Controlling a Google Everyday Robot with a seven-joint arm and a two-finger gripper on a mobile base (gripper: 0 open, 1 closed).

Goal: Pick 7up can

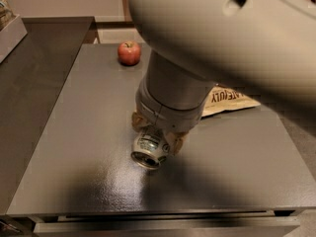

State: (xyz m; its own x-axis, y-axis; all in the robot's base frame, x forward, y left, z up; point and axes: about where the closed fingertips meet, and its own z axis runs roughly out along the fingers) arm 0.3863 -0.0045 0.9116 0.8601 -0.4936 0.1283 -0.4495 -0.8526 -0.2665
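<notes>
The 7up can (147, 152), silver-white with green print, is tipped on its side with its end facing the camera. It sits between the tan fingers (175, 142) of my gripper (157, 133), which is shut on it. The can hangs a little above the dark grey table (89, 132), with a shadow under it. My large pale arm (222, 38) fills the upper right of the camera view.
A red apple (129, 53) sits at the far edge of the table. A tan snack bag (229, 100) lies to the right, partly behind the arm. A darker counter (34, 78) adjoins on the left, with a grey bin (10, 31) at its far corner.
</notes>
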